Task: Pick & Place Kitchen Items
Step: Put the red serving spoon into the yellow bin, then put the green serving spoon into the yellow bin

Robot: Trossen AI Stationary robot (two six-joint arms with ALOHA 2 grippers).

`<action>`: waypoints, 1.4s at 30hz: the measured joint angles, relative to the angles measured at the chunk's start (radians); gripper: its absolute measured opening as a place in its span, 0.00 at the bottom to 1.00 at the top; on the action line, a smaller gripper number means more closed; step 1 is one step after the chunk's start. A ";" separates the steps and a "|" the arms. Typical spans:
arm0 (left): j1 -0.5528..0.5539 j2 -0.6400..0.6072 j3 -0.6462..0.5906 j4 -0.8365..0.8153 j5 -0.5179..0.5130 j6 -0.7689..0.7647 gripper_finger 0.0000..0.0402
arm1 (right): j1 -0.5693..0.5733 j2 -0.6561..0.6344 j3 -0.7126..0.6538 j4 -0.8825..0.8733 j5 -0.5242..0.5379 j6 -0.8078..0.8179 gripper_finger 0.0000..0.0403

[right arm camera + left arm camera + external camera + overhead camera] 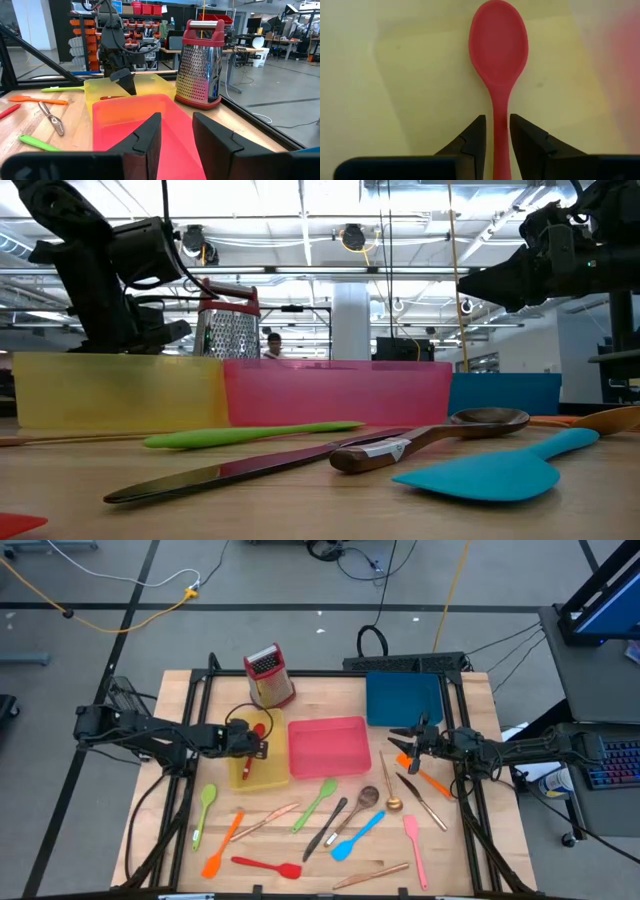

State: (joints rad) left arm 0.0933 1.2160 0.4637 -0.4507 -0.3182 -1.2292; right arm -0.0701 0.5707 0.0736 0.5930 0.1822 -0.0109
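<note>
A red spoon point(499, 45) lies flat on the floor of the yellow tray point(410, 75), bowl pointing away from my left gripper point(497, 135). That gripper slants down into the tray point(268, 776). It is open, one finger on each side of the spoon's handle point(500, 107). My right gripper point(410, 740) hovers level to the right of the pink tray point(325, 745). It is open, with nothing between its fingers point(176, 130). Several kitchen items lie on the table's near half, among them a green spoon point(315, 802), a blue spatula point(357, 835) and a red spatula point(265, 865). My left gripper comes from above at a slant, its fingers lying along the spoon's handle point(500, 150). A sliver of yellow tray shows between one finger point(472, 142) and the handle. The other finger point(525, 142) lies close against the handle; I cannot tell whether it touches.
A red-topped metal grater point(268, 675) stands upright at the far edge behind the yellow tray. A blue tray point(403, 698) sits at the far right. An orange utensil point(430, 780) and copper cutlery point(393, 785) lie below my right gripper. The bare wood is at the table's left side.
</note>
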 joint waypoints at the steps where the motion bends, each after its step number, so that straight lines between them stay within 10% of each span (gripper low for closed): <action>1: 0.000 0.000 0.000 -0.001 0.002 0.004 0.23 | 0.000 0.000 0.000 0.000 0.000 0.000 0.26; 42: -0.018 0.000 0.253 -0.394 0.093 0.116 0.23 | 0.000 0.000 0.000 -0.018 0.000 0.000 0.26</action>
State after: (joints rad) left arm 0.0752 1.2160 0.7162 -0.8446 -0.2249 -1.1130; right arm -0.0700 0.5709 0.0734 0.5751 0.1822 -0.0109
